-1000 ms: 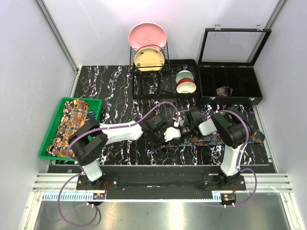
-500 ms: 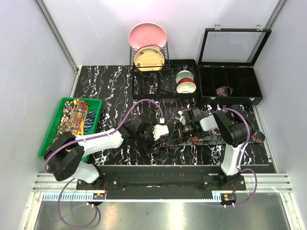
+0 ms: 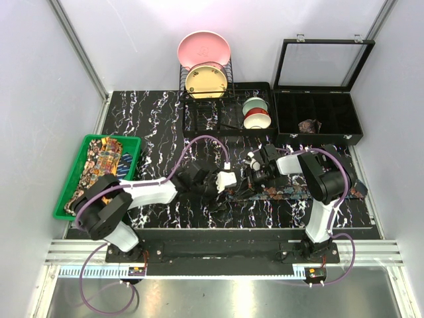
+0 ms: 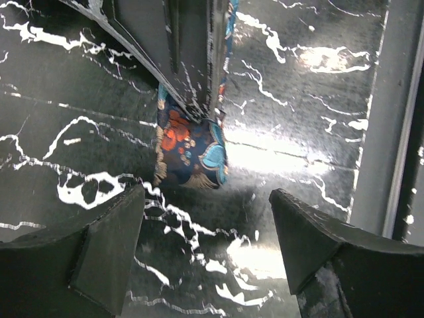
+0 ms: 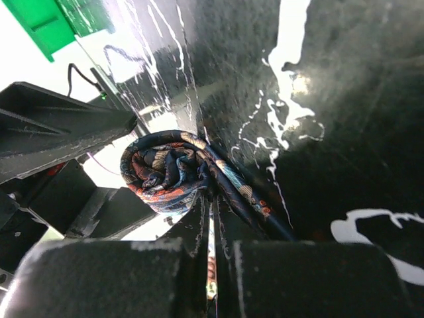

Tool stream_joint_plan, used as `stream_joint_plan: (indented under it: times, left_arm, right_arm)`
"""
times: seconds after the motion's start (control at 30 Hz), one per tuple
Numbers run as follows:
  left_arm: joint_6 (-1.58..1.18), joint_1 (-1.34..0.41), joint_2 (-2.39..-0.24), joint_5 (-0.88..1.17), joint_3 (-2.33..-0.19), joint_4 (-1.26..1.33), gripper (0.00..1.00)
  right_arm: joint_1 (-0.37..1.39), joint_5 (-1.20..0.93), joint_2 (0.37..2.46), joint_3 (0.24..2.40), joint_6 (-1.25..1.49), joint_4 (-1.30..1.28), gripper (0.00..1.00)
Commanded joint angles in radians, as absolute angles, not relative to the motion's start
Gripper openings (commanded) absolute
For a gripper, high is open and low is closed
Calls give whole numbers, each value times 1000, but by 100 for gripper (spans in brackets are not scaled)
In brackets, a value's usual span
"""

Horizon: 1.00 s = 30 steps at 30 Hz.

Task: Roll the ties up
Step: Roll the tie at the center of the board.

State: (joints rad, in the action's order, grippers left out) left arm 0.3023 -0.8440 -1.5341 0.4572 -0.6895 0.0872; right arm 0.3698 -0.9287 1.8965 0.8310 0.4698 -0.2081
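Half-coiled dark blue tie (image 5: 165, 173), tail flat on table (image 3: 159, 112); yellow paisley ties (image 3: 99, 169) heaped in green tray (image 3: 64, 197)

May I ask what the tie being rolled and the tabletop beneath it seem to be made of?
The tie looks like woven fabric, perhaps silk or polyester: soft folds in its coil, faint sheen. The tabletop is glossy black with white marble veins and glare; stone or printed laminate, I cannot tell.
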Motion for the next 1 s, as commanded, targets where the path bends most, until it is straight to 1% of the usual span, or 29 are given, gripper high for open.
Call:
stream_joint_plan:
  times: [0.0,0.1,0.17,0.2,0.23,0.27,0.43,0.47,0.53,0.63,0.67,0.7,0.77,0.8,0.87,0.9,0.93,0.97]
  left_arm:
    - [298,-842,-1578,492,-733,205,79]
    - [293,-842,-1606,486,-747,228,76]
    - [295,-842,-1612,492,-744,267,72]
    - [298,-842,-1615,500,-744,276,69]
    - [302,-842,-1618,502,-749,285,62]
    - [304,-842,-1624,512,-747,294,59]
    - [318,-847,-1649,523,-767,304,53]
    - [321,-851,-1663,529,-773,301,49]
    - [321,-853,-1680,532,-797,272,45]
    - [328,-856,-1698,543,-808,252,44]
    - [339,-861,-1707,546,-821,239,42]
    - [339,-862,-1713,545,-828,212,36]
    - [351,-865,-1723,526,-842,181,32]
    - [362,-868,-1724,519,-862,122,26]
    - [386,-876,-1733,493,-887,53,19]
    - [397,-879,-1738,480,-919,-37,13]
    - [405,-884,-1744,470,-929,-82,11]
    - [419,-885,-1749,451,-937,-116,9]
  right_arm:
    - [360,-750,1922,853,410,-342,0]
    - [360,-744,1950,873,408,-359,0]
    - [360,-741,1960,876,408,-360,0]
    - [360,-742,1965,876,408,-359,0]
    - [360,-750,1971,876,405,-360,0]
    - [360,-756,1973,879,400,-359,0]
    - [360,-787,1986,879,393,-357,0]
    - [360,-787,1988,880,390,-359,0]
    - [360,-792,1993,879,390,-357,0]
    - [357,-813,1997,877,391,-344,0]
    - [357,-813,1997,877,394,-341,0]
    - [359,-822,1997,876,394,-334,0]
    - [357,-836,1993,874,394,-327,0]
    - [359,-866,1987,874,396,-322,0]
    - [347,-882,1944,862,406,-302,0]
    - [342,-897,1924,853,425,-292,4]
    - [333,-905,1884,839,429,-281,10]
    - [328,-916,1866,836,433,-279,20]
